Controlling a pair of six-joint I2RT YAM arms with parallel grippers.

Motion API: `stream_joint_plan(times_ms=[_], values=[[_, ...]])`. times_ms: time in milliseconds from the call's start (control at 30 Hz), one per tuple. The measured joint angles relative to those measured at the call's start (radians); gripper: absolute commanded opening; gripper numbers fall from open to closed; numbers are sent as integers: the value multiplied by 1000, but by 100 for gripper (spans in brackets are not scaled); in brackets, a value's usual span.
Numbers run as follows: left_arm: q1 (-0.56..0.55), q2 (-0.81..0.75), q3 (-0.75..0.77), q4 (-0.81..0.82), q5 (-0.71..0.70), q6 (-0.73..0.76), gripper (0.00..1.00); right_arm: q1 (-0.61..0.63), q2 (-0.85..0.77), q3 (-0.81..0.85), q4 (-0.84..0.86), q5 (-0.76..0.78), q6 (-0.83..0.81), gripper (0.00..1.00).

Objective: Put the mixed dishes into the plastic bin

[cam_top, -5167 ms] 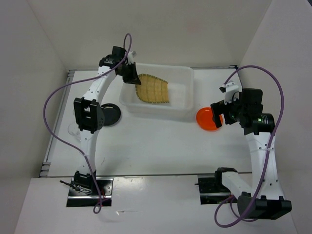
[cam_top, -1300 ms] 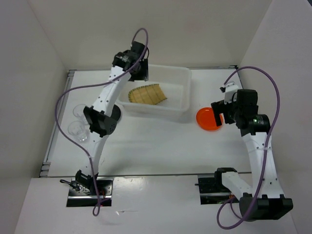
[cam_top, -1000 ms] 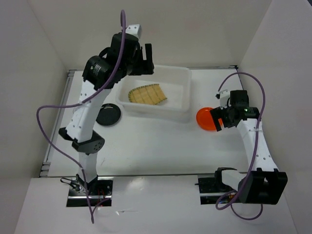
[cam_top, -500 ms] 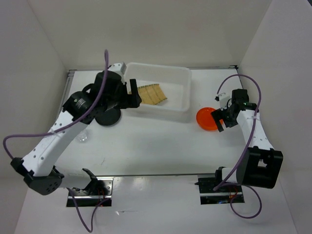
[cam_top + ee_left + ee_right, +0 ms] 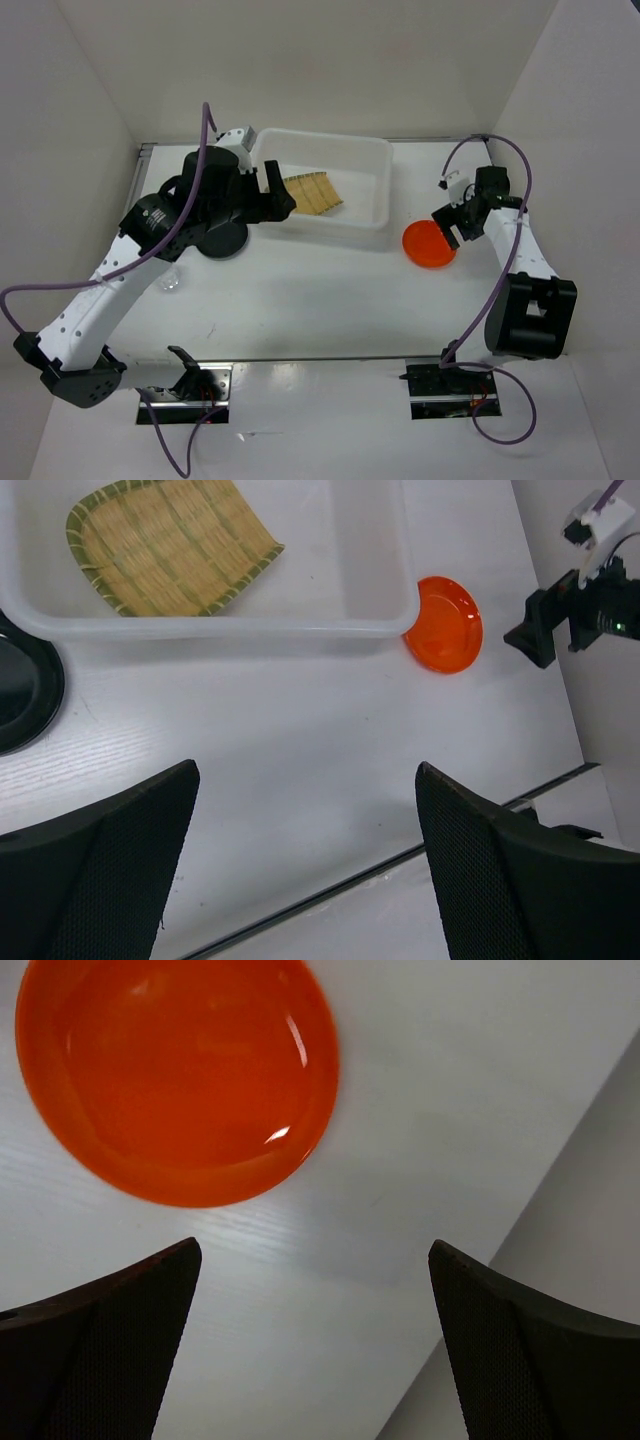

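Left arm has swung back off the plastic bin (image 5: pixel 375 150) and the bamboo tray (image 5: pixel 170 545) is lying inside, so that's one dish done. Left gripper (image 5: pixel 305 770) is spread wide and empty. Right gripper (image 5: pixel 312 1250) has moved in on the orange plate (image 5: pixel 175 1075), on the table at the bin's 4 o'clock. Its fingers are wide apart with nothing between them yet.

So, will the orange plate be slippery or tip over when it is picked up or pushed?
The orange plate shows glossy highlights, so it is probably smooth and may slip in a grip. It lies flat on the table with a low rim, so a push would likely slide it, not tip it.
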Motion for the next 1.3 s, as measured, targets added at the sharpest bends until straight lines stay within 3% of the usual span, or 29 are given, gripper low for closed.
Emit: stream_joint_plan(times_ms=[333, 533, 600, 667, 800, 867, 1100, 1300], values=[[0, -34, 0, -15, 66, 38, 99, 26, 137, 260, 69, 31, 66, 99], [0, -164, -98, 14, 129, 61, 99, -48, 47, 192, -6, -39, 97, 99], [0, -196, -151, 24, 155, 61, 99, -106, 40, 180, -69, -103, 100, 99], [0, -204, -185, 38, 177, 61, 99, -158, 52, 180, -124, -183, 103, 91], [0, -191, -241, 63, 186, 60, 99, -196, 103, 178, -187, -328, 132, 93], [0, -189, -259, 63, 173, 60, 99, -196, 127, 150, -180, -370, 160, 99], [0, -222, -291, 63, 114, 53, 99, -198, 152, 48, -124, -373, 220, 99], [0, -255, -316, 53, 77, 36, 99, -265, 302, 51, -95, -434, 223, 99]])
